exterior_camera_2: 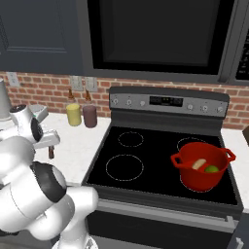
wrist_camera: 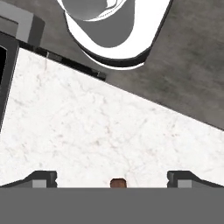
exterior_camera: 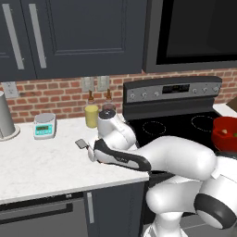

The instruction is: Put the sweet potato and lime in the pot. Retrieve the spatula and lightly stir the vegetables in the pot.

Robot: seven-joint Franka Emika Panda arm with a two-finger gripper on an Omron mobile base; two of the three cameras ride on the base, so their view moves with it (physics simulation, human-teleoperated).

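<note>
The red pot (exterior_camera_2: 188, 175) stands on the stove's front right burner, with the tan sweet potato (exterior_camera_2: 198, 164) and the green lime (exterior_camera_2: 211, 169) inside it. It also shows at the right edge as the pot (exterior_camera: 222, 139). The spatula (exterior_camera: 82, 144) lies on the white counter left of the stove, its grey blade pointing left. My gripper (exterior_camera: 92, 153) hangs low over its handle. In the hand view the gripper (wrist_camera: 112, 178) is open, its fingertips (wrist_camera: 43, 179) wide apart on either side of the brown handle end (wrist_camera: 117, 183). Nothing is held.
A teal kitchen scale (exterior_camera: 45, 126), a yellow canister (exterior_camera: 91, 115) and a dark red canister (exterior_camera_2: 89, 116) stand near the brick wall. A grey cylinder (exterior_camera: 4, 115) is at the far left. The counter's front edge (exterior_camera: 69, 190) is close to the hand.
</note>
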